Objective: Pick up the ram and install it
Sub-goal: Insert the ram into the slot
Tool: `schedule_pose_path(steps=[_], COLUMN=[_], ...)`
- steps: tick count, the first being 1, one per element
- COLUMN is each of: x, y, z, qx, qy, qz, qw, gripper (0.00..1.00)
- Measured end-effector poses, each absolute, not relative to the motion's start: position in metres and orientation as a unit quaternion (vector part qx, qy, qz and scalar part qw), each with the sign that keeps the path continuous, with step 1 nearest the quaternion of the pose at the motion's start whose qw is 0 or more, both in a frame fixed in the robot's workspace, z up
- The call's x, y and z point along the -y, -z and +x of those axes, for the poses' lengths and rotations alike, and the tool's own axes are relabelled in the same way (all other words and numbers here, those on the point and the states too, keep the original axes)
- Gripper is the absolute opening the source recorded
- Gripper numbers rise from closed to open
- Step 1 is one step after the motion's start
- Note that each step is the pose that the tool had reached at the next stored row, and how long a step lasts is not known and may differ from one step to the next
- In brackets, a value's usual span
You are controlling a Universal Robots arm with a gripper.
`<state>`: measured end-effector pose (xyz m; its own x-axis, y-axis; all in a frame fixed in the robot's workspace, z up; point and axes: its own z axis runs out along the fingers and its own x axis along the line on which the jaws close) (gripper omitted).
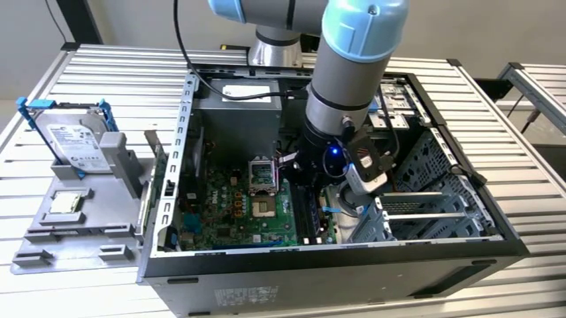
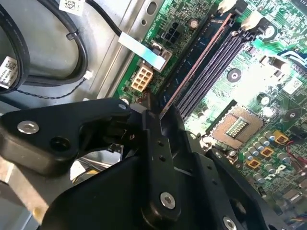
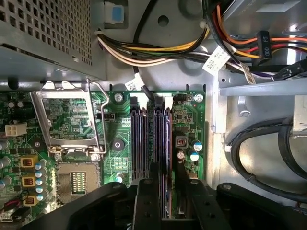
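We see the arm reaching down into the open computer case [image 1: 354,258], its pincer [image 3: 164,179] lowered over the memory slots [image 3: 144,143] on the motherboard [image 3: 120,129]. The pincer's two black fingers [image 3: 154,172] stand close together, nipped on the ram [image 3: 167,143], a thin stick held on edge. The ram sits right at the slot on the far side of the bank from the open processor socket [image 3: 76,179]. Its long axis runs parallel to the slots, pointing from the pincer toward the white latch clips [image 3: 167,101] at the slots' end. In the second wrist view the ram's edge [image 2: 194,64] lies along the same slots [image 2: 216,62]. Beside the case on the tabletop [image 1: 115,66], a grey fixture [image 1: 79,218] holds a hard drive [image 1: 73,138].
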<state>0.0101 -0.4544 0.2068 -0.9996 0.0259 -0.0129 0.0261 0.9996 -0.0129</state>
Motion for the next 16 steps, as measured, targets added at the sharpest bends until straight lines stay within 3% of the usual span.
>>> schedule_pose_path(steps=[11, 15, 16], x=[0.455, 0.455, 0.455], y=[-0.254, -0.255, -0.255], z=[0.010, 0.010, 0.010], qx=[-1.000, -1.000, -1.000], qy=[0.006, 0.006, 0.006], qz=[0.016, 0.016, 0.016], qw=[0.006, 0.006, 0.006], gripper=[1.00, 1.00, 0.00])
